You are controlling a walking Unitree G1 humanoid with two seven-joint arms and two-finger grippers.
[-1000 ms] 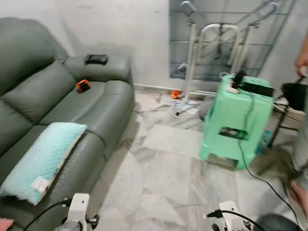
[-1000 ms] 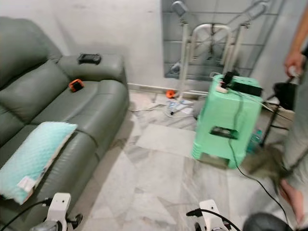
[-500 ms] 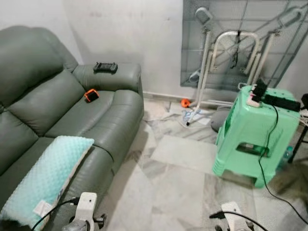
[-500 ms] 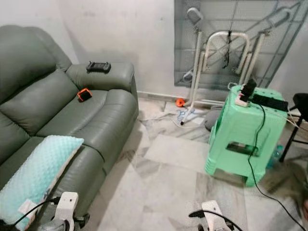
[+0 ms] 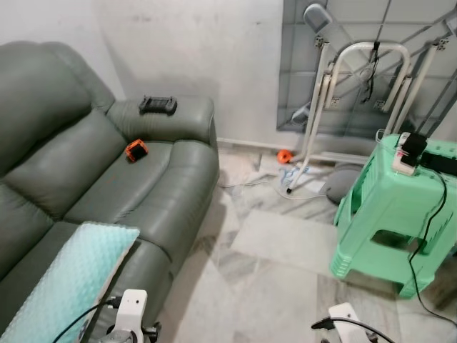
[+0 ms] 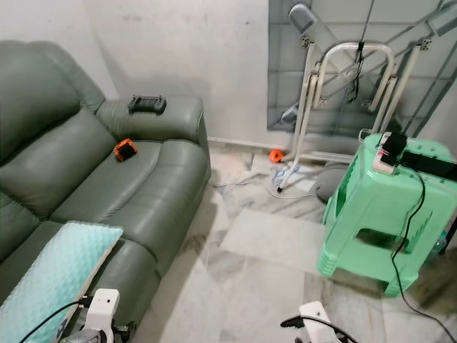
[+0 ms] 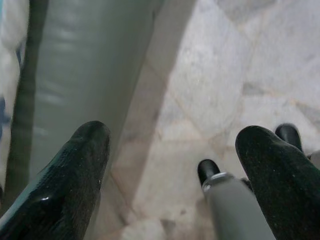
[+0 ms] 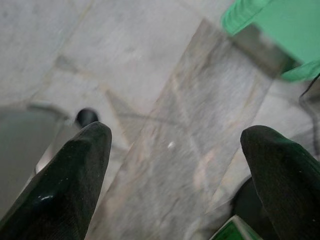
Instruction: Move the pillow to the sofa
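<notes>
pillow (image 5: 68, 282): teal, bumpy, already lying flat on the sofa (image 5: 143, 171) seat cushion, at the near end of the couch

pillow axis: long side runs front-to-back along the seat, far corner pointing toward the seat's front edge, near end cut off by the bottom of the head view

which way from the robot: off to the robot's left and low, right next to the left wrist mount at the bottom edge

nearer arm: left one for sure. left gripper (image 7: 175, 170) hangs just beside the sofa's front face, pointing down at the marble floor (image 5: 271, 286); a sliver of pillow shows past the cushion edge in its wrist view

left gripper state: fingers spread wide, nothing between them

right gripper (image 8: 175, 170): also spread wide and empty, over bare floor, green stool (image 5: 400, 214) at the corner of its view, well apart from the pillow

my take: looks basically done, pillow's on the sofa. if any nudge is needed it's a left-arm job, reaching up and left
</notes>
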